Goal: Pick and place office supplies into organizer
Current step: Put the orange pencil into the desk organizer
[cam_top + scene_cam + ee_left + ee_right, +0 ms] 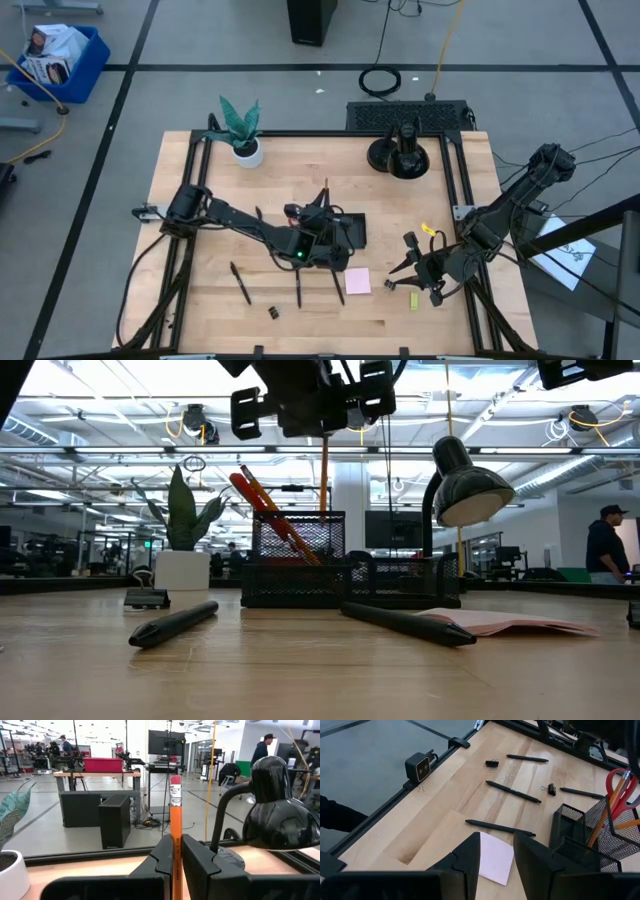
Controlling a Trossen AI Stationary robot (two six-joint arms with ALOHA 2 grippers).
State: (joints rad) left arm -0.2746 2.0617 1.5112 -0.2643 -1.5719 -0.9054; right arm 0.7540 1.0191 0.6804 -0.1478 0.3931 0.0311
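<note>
The left gripper (175, 870) pinches an orange pencil (175, 825) upright above the organizer (338, 232); lowering straight keeps it clear of the mesh rim. The right gripper (496, 851) waits unclenched above the sticky-note pad (494, 859).

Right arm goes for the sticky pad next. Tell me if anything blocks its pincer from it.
Nothing visible does. The right pincer, fingers open, hangs just short of the pink pad, with a small black binder clip and a yellow-green block on the table nearby. A black pen lies just beyond the pad, not in the path.
</note>
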